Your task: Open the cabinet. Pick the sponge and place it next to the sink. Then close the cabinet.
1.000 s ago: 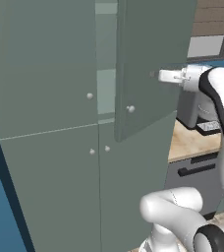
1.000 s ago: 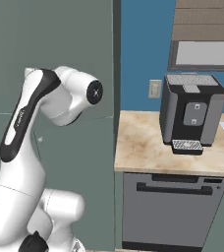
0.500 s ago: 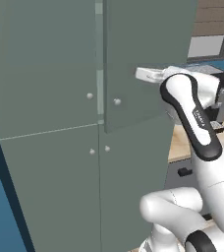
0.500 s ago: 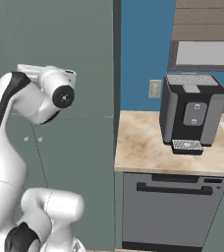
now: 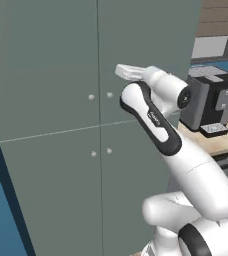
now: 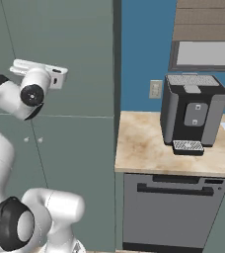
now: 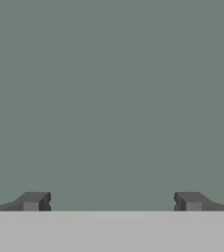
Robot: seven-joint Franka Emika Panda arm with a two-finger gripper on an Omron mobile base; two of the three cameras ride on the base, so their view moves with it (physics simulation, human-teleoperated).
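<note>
Upper right door of the cabinet (image 5: 136,45) was swung open a second ago, now flush shut with the others. My arm moved from right of frame to centre in the left base view, and my tool (image 7: 112,202), jaws apart, now faces the flat door front close up.

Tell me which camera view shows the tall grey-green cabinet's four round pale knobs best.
The left base view: all four doors of the tall grey-green cabinet face it shut, with the four round pale knobs clustered at the centre seams. The right base view catches two lower knobs beside the arm. The hand view shows plain grey-green door surface, no knob.
</note>
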